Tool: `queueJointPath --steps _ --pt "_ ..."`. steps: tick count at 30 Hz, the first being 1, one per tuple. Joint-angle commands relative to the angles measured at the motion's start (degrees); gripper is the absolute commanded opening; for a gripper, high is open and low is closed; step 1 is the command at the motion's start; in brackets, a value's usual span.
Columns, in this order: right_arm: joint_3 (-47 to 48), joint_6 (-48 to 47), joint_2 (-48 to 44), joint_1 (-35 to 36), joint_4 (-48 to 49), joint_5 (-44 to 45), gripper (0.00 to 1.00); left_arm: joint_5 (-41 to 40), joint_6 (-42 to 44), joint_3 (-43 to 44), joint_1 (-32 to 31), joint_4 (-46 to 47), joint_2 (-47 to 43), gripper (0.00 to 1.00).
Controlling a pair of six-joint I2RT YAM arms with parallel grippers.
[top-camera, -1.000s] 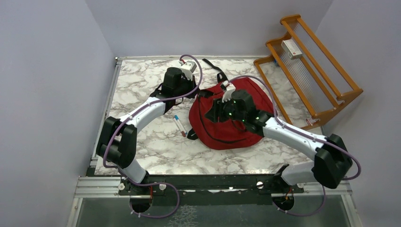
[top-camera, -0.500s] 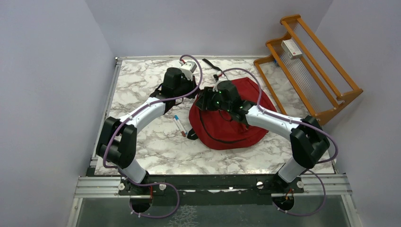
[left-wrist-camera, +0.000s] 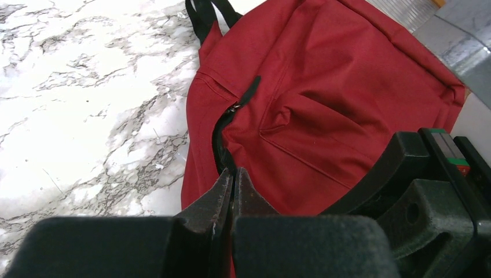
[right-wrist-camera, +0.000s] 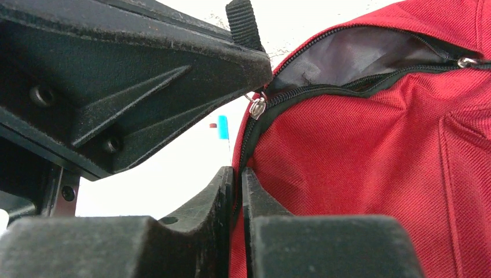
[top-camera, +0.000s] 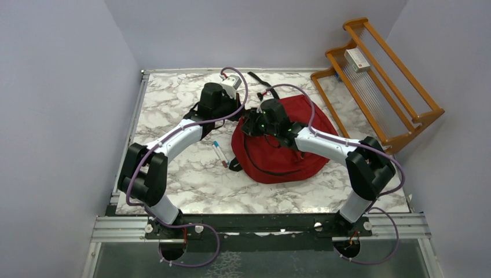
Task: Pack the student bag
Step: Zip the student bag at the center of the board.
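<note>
Bag [top-camera: 292,152] lies mid-frame on table [top-camera: 173,98]. Left gripper [left-wrist-camera: 233,184] and right gripper [right-wrist-camera: 237,184] are pressed together, the left apparently pinching the zip's pull tab, the right pinching bag fabric beside the zip [right-wrist-camera: 347,87]. Opening is judged in hand; the mouth needs pulling apart next.

The left arm [top-camera: 173,138] and right arm [top-camera: 324,143] wear white shells between chunky black joint housings, with purple cables [top-camera: 245,88] looping alongside. The left gripper [left-wrist-camera: 233,174] has matte black, wedge-shaped fingers [left-wrist-camera: 211,205]. Green lights [top-camera: 265,123] glow on the right wrist.

Top view looks down from behind; wrist views — close, low — share the student bag [left-wrist-camera: 324,87].
</note>
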Motion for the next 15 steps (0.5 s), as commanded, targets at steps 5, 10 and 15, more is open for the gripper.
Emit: queueJointPath --steps 5,10,15 --pt "-4.66 -3.65 -3.55 0.52 3.39 -9.66 0.04 1.59 -0.15 -0.07 0.36 3.01 -1.48 0.00" --pt "-9.43 -5.17 -7.22 0.78 6.15 -16.38 0.01 1.61 -0.04 0.06 0.36 2.80 -0.99 0.00" --pt "-11.87 -7.63 -9.88 0.88 5.78 -23.02 0.00 2.46 -0.24 0.41 0.36 2.78 -0.04 0.00"
